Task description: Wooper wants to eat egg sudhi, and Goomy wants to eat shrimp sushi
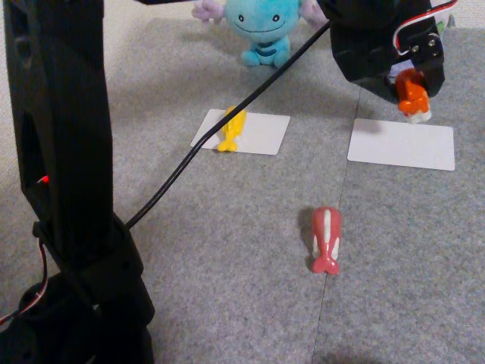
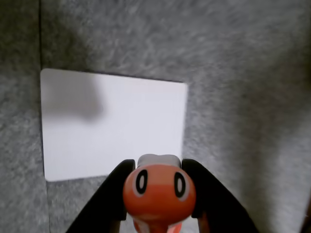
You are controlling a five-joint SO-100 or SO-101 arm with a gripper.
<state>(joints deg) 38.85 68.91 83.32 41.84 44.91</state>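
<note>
Carpet [image 1: 250, 288] of grey tiles covered the floor, and nearest the fixed camera the arm's black base [image 1: 72, 227] rose at the left edge, with a black cable [image 1: 227, 114] running from it up toward the wrist. Just beyond, on the bare carpet, lay a pink-red sushi piece [image 1: 326, 240] with a white stripe, well apart from everything else. Farther back sat two white cards: the left card [image 1: 254, 133] carried the egg sudhi [image 1: 231, 129], which lay partly on its left end, while the right card [image 1: 402, 144] lay bare. Above the far edge of that right card hung the gripper [image 1: 413, 98], closed around the shrimp sushi [image 1: 413, 97], the orange piece held clear of the card with its white rice block pointing downward. In the wrist view the gripper [image 2: 158, 191] showed its two black fingers [image 2: 109, 187] pressed against either side of the shrimp sushi [image 2: 159, 189], whose two painted eyes faced the lens, and the white card [image 2: 112, 126] lay below and ahead of it with a soft shadow at its upper left. Farthest back, behind the left card, Wooper [image 1: 261, 26] sat upright, facing the camera. Goomy could not be made out.
</note>
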